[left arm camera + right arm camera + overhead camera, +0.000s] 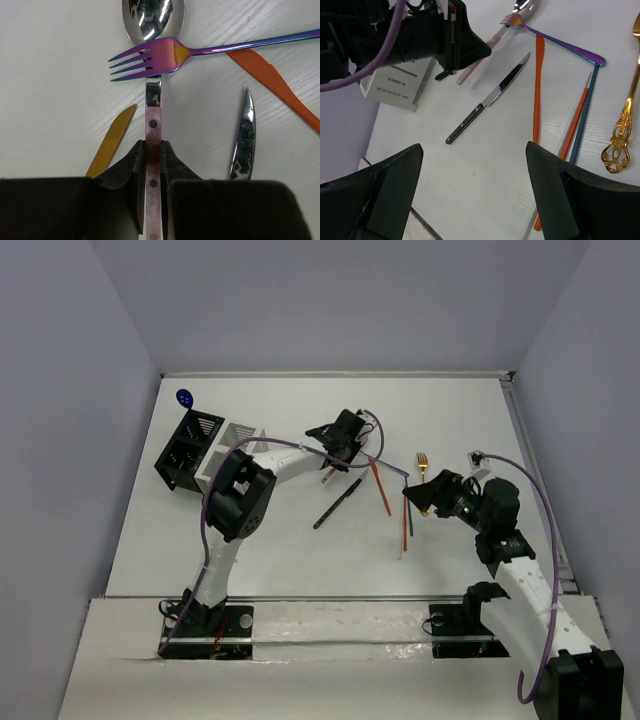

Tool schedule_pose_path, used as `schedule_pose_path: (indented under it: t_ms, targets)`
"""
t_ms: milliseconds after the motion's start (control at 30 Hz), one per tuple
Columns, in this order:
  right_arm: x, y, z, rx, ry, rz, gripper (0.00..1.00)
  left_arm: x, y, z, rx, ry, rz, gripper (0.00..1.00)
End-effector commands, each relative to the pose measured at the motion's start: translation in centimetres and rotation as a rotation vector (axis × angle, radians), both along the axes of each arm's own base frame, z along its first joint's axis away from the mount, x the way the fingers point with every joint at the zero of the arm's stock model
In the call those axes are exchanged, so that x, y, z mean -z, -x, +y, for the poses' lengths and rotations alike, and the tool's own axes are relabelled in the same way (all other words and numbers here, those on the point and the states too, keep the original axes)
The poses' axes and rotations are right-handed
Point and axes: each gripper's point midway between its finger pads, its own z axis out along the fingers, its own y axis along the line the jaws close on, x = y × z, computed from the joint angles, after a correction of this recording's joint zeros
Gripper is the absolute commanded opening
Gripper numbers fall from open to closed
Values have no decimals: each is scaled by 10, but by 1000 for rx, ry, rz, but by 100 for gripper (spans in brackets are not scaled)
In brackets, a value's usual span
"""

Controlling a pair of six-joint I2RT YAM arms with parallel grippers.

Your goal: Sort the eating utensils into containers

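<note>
My left gripper (153,146) (340,443) is shut on the pink handle of a silver spoon (153,20). The spoon lies on the table, and a purple fork (165,54) rests across its neck. A gold flat piece (112,140) lies left of the handle. A silver knife (243,134) (487,100) and an orange knife (275,80) lie to its right. My right gripper (474,146) (418,496) is open and empty above the table, near orange, white and blue sticks (580,120) and a gold fork (625,105) (423,461). The black caddy (183,452) and white caddy (236,443) stand at the far left.
A blue spoon (185,397) sticks up at the black caddy's far corner. A long orange stick (538,90) lies beside the knife. The table's right edge has a metal rail (535,480). My left arm (245,495) arches over the table's left middle.
</note>
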Motion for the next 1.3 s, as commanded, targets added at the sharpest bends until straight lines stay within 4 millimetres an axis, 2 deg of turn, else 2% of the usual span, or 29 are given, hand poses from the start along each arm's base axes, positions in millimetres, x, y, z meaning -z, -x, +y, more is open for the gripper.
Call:
schedule_pose_path:
  t_ms: [0,33,67,100,133,233,333,367,400,533,633,767,833,900,933,967,1033,1133,1167,1233,1267]
  targets:
    - [-14,-4,2,-6,5,-77,89,-70,2,-12,36,35,-26,0]
    - [-15,-4,2,-5,5,-79,89,-67,10,-10,52,18,18,0]
    - [-16,-3,2,-4,6,-84,89,-72,8,-15,66,23,23,0]
    - [-16,-3,2,-4,6,-84,89,-69,16,-13,93,-1,65,0]
    - [-16,-3,2,-4,6,-86,89,-73,16,-15,107,-1,73,0]
    - [-17,-2,1,0,6,-90,89,-60,29,-10,145,-39,142,0]
    - [-19,-2,1,0,7,-96,89,-69,21,14,19,-98,77,0]
    - [-19,-2,1,0,6,-99,89,-78,18,19,-14,-102,48,0]
    - [-19,-2,1,2,6,-97,89,-83,10,35,-85,-159,-6,0]
    - [-18,-2,1,-2,7,-94,89,-100,16,47,-183,-224,-129,0]
    - [-19,-2,1,3,7,-96,89,-103,9,70,-296,-297,-233,0]
    - [-18,-2,0,7,10,-97,89,-104,14,65,-337,-265,-258,0]
    - [-19,-2,0,6,9,-97,89,-112,8,71,-393,-245,-295,0]
    - [-18,-2,1,3,8,-93,89,-125,3,64,-409,-167,-328,0]
    - [-18,-2,1,3,8,-93,89,-127,-1,66,-417,-143,-332,0]
    - [-18,-2,0,4,9,-94,89,-139,-1,64,-420,-98,-347,0]
    - [-18,-2,0,6,10,-95,89,-148,-4,62,-435,-34,-358,0]
    - [-18,-2,0,6,9,-97,89,-172,-6,63,-454,60,-399,0]
    - [-18,-1,0,4,9,-95,89,-183,-6,76,-486,94,-417,0]
    - [-19,-1,1,1,7,-96,89,-201,-12,87,-523,176,-454,0]
    - [-19,-1,1,0,6,-99,89,-212,-13,109,-576,222,-470,0]
